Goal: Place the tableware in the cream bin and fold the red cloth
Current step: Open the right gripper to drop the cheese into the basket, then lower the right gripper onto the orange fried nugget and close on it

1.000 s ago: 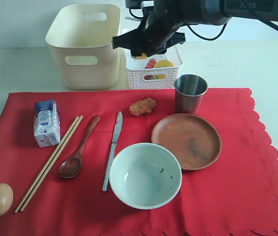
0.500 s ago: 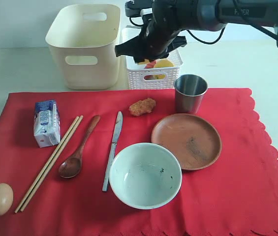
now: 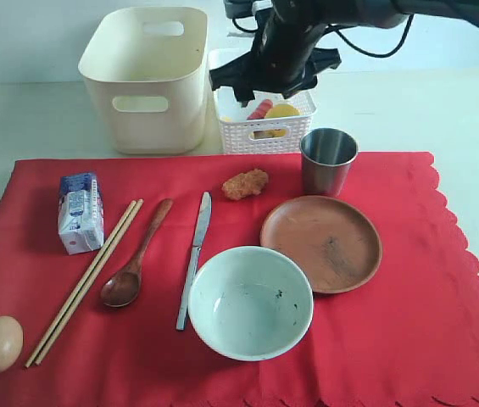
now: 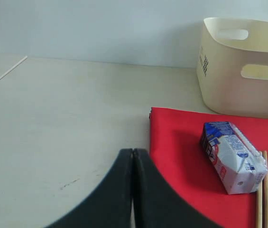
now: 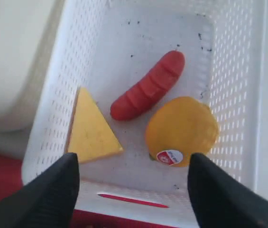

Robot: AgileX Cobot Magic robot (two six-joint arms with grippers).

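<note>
Red cloth (image 3: 409, 339) lies spread flat, unfolded, with all the tableware on it. Just past its far edge stands the cream bin (image 3: 146, 80), with the white basket (image 3: 264, 136) right beside it. Over that basket hovers the right gripper (image 5: 133, 161), fingers spread wide, gripping nothing. On the cloth sits the brown plate (image 3: 320, 243), the bowl (image 3: 250, 302) just beside it, and the steel cup (image 3: 328, 161) upright behind. Left of the bowl lie the chopsticks (image 3: 85, 280), spoon (image 3: 133, 263) and knife (image 3: 194, 254). Left gripper (image 4: 133, 154) is over bare table by the cloth's corner, fingers pressed together, empty.
</note>
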